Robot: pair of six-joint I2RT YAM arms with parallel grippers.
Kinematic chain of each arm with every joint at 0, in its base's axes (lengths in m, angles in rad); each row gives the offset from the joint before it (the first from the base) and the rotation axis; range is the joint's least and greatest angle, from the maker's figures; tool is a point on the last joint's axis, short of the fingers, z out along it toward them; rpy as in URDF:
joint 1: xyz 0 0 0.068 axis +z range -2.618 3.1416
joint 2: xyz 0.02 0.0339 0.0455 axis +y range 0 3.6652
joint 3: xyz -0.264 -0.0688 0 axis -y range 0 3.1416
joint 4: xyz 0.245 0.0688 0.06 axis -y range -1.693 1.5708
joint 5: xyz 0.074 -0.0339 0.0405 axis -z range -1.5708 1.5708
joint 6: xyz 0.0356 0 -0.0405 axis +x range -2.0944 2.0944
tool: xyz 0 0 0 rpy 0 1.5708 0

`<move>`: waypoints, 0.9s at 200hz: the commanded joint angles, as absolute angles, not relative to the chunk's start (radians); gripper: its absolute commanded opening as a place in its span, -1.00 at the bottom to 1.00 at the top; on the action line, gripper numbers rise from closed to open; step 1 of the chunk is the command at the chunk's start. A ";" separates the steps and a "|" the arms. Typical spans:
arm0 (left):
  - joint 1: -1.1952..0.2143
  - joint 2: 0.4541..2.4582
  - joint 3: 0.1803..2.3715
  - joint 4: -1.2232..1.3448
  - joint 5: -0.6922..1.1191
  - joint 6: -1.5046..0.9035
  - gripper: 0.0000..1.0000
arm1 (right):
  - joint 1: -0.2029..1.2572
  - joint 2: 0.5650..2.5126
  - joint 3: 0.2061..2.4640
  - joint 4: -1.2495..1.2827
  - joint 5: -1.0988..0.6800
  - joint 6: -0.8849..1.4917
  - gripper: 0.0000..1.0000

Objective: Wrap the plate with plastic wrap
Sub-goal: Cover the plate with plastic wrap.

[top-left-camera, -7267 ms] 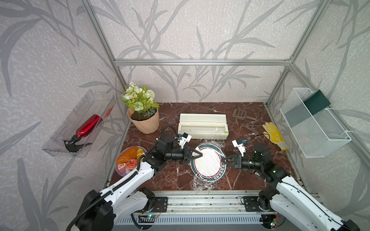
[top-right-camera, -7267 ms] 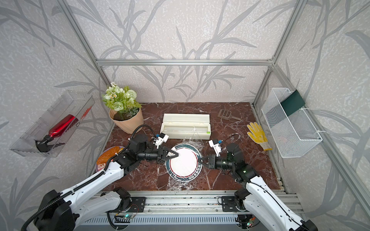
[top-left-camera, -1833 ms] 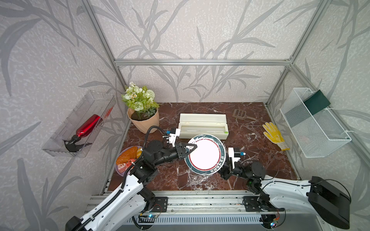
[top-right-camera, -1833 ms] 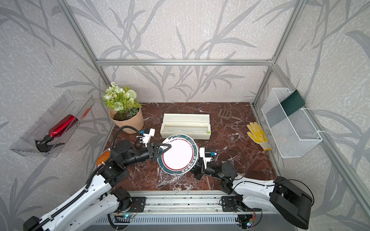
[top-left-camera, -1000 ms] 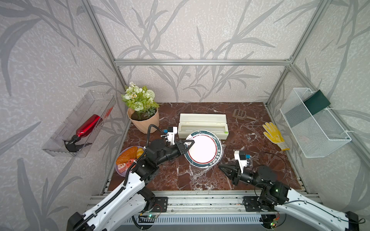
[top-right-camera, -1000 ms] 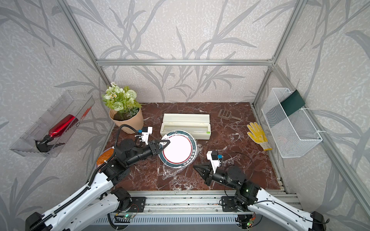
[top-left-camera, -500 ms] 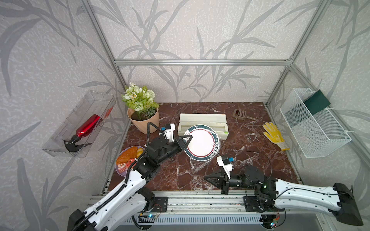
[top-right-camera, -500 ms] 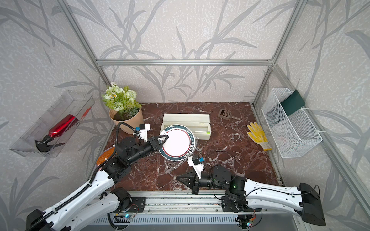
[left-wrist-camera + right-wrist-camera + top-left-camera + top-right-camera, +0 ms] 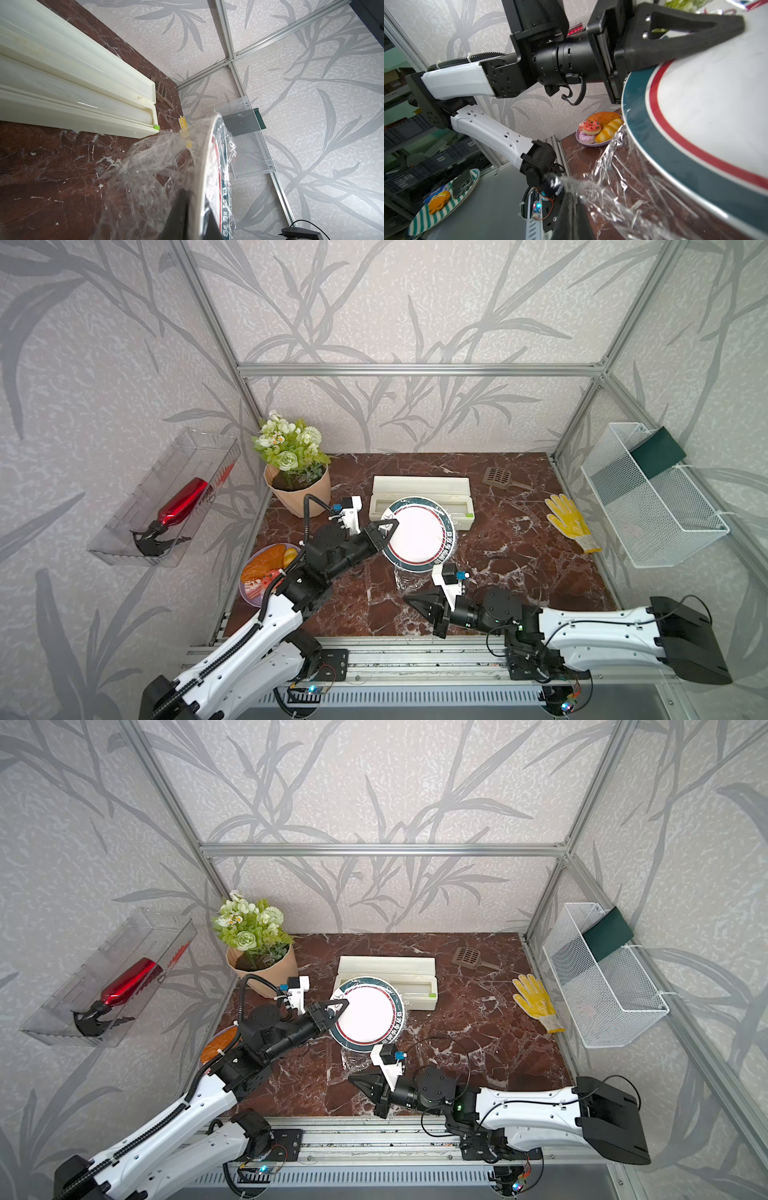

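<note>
Nearest you, by the front edge of the desk (image 9: 519,572), your right hand (image 9: 411,600) is pressed together, pinching a stretched tail of the plastic wrap (image 9: 409,578). That crinkled film runs up to the plate (image 9: 419,539), which hangs tilted above the desk's middle, with film clinging underneath. Your left hand (image 9: 388,529) pinches the plate's left rim, 1 finger on top. Behind the plate, the dispenser box (image 9: 419,485) lies toward the back edge.

The left gripper (image 9: 716,35) clamps the plate (image 9: 654,149) — plastic wrap (image 9: 623,187) stretches taut from it into the closed right gripper (image 9: 571,216).
</note>
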State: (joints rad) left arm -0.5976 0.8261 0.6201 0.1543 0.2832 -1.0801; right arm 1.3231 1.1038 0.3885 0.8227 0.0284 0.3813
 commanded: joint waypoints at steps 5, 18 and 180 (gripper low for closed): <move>-0.611 0.805 0.623 0.249 0.281 -1.122 -0.78 | 1.333 1.157 0.413 1.031 0.139 0.306 -1.00; -0.618 0.805 0.611 0.266 0.284 -1.129 -0.78 | 1.331 1.172 0.408 1.071 0.178 0.295 -1.00; -0.643 0.742 0.592 0.240 0.178 -1.170 -0.78 | 1.277 1.193 0.396 1.000 0.188 0.244 -0.96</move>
State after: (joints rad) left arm -0.6353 0.7444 0.5602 0.1944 0.1925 -1.1530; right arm 1.2858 1.1969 0.3920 1.0298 0.1719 0.2424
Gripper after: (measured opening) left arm 0.112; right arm 0.044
